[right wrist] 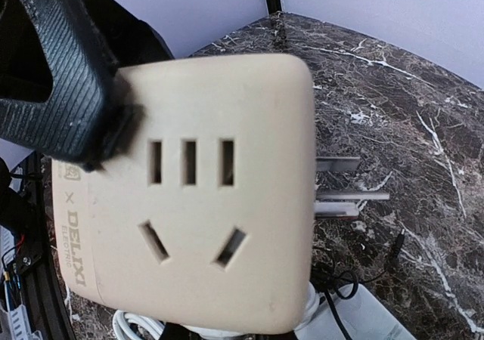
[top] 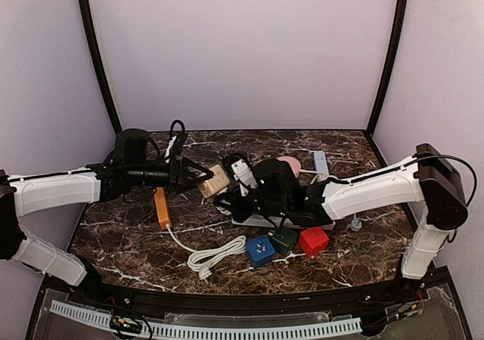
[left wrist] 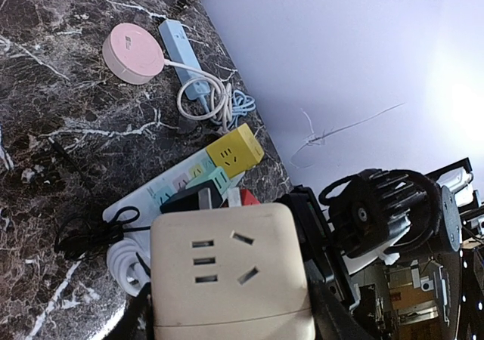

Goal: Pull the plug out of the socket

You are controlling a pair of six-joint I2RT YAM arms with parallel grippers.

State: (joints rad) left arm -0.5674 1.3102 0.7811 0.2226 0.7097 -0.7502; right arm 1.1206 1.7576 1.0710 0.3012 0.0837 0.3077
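Note:
A beige cube socket [top: 214,180] hangs above the dark marble table, and my left gripper [top: 200,180] is shut on it. In the left wrist view the socket [left wrist: 227,264] fills the bottom, with dark fingers [left wrist: 344,317] at its sides. In the right wrist view the socket [right wrist: 189,196] blocks most of the picture. One left finger [right wrist: 68,75] presses its upper left corner, and metal prongs [right wrist: 348,196] stick out on its right. A white part of my right gripper sits just right of the cube. That gripper's fingers are hidden.
A white power strip [top: 257,221] lies under the right arm. Blue [top: 259,249], green [top: 284,239] and red [top: 313,241] cubes sit in front of it. A coiled white cable [top: 215,257] and an orange block [top: 160,208] lie near the front. A pink disc [left wrist: 132,49] and a pale blue strip [left wrist: 181,45] are at the back.

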